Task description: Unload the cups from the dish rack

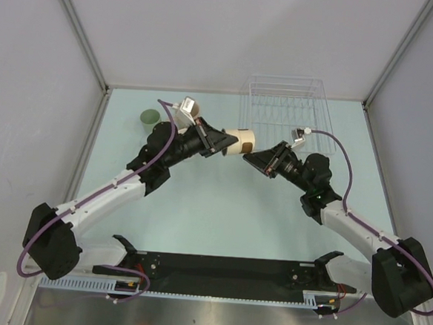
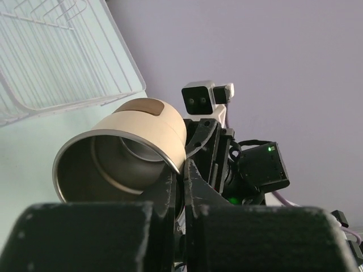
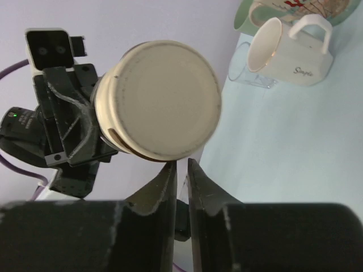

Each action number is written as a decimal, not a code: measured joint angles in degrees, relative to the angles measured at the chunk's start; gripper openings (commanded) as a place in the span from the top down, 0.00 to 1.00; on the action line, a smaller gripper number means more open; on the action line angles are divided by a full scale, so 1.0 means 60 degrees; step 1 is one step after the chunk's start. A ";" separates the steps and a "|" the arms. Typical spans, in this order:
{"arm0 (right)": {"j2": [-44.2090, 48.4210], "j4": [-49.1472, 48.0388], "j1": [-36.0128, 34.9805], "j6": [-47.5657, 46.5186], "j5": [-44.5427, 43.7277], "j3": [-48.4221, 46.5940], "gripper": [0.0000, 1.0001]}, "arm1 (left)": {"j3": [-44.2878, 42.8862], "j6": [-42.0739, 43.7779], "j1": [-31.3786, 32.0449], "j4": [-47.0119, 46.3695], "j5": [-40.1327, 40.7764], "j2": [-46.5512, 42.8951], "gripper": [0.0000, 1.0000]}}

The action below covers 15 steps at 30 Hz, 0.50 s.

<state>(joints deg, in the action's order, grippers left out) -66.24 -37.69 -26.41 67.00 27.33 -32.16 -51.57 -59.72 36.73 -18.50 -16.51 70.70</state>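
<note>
The left hand (image 1: pixel 227 144) is closed on the rim of the tan cup (image 1: pixel 242 141). The cup lies sideways, its base pointing at the slightly open right hand (image 1: pixel 248 157) just beyond it.

You are looking down through the top camera, sitting high behind the near edge of the table (image 1: pixel 212 222) and taking all of it in from afar. The left wrist camera is peering along the left gripper (image 2: pixel 181 171), close up into the tan cup (image 2: pixel 142 122). The right wrist camera is facing back at that cup's underside over the right gripper (image 3: pixel 181 165); all three are sharing it.
</note>
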 measured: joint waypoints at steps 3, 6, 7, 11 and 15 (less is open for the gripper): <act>0.0091 0.0761 0.0007 -0.0291 -0.0033 -0.0171 0.22 | -0.0277 0.0317 0.0000 0.0674 0.0208 -0.0182 1.00; 0.0259 0.2149 0.0076 -0.0933 -0.0175 -0.0871 0.07 | -0.0841 0.0871 -0.0004 0.1679 0.0619 -0.0350 1.00; 0.0324 0.2801 0.0106 -0.1253 -0.0262 -0.1239 0.07 | -0.1140 0.1126 -0.0007 0.2208 0.0820 -0.0393 1.00; 0.0448 0.5056 0.0215 -0.2765 -0.0954 -0.2871 0.07 | -0.2594 0.2382 -0.0029 0.4477 0.2222 -0.0415 1.00; 0.0466 0.6561 0.0339 -0.3960 -0.1650 -0.3807 0.09 | -0.3912 0.3581 -0.0098 0.6677 0.3996 -0.0226 1.00</act>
<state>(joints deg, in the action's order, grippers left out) -63.44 1.67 -24.38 43.24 17.43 -55.00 -75.05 -38.24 36.14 21.56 7.46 69.34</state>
